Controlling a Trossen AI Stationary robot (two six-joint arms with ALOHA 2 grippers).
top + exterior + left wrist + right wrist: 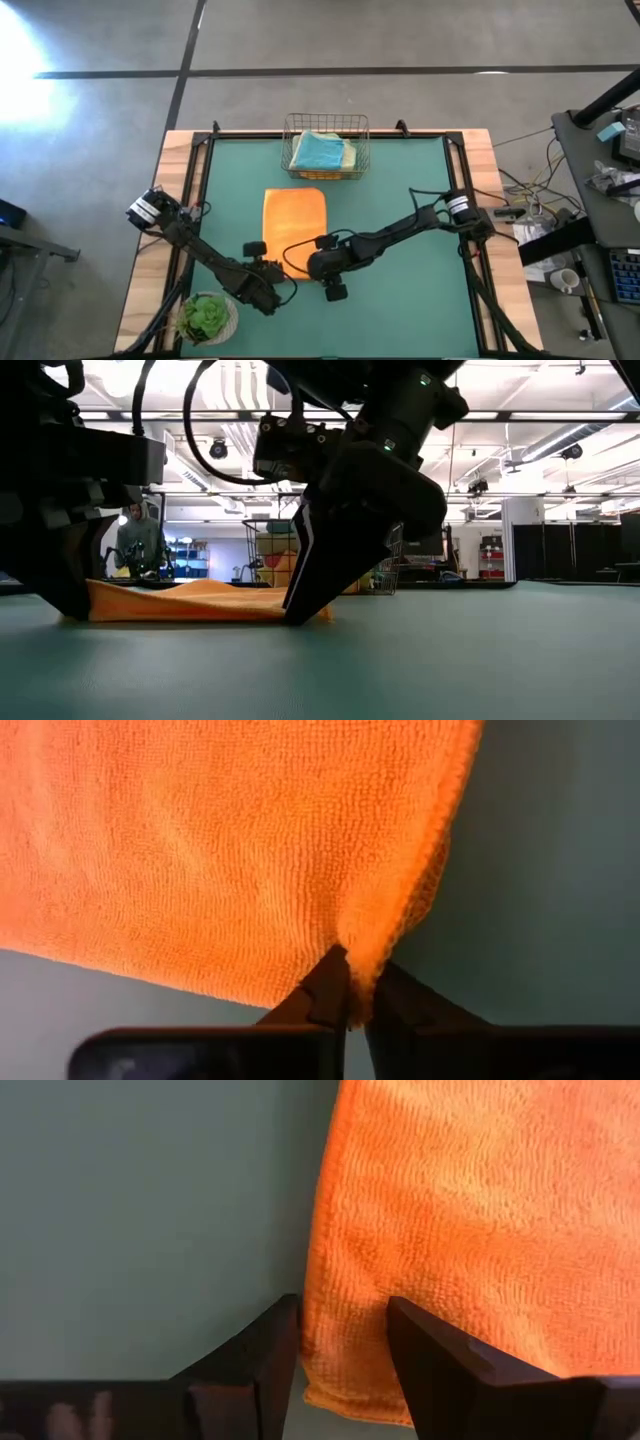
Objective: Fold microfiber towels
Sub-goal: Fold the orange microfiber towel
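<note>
Pinching the near corner of the orange towel, the left gripper has its fingers closed tight on a small ridge of cloth. The right gripper sits at the other near corner with its fingers apart, straddling the edge and not yet clamped.

That towel lies flat on the green mat in the middle of the table, looking like a narrow rectangle, so it may already be folded once; I cannot tell for sure. Behind it, the wire basket holds a teal towel and a paler one under it. By my reading, this fold is only starting, and the basket towels are still waiting. A potted plant stands at the near left corner.
</note>
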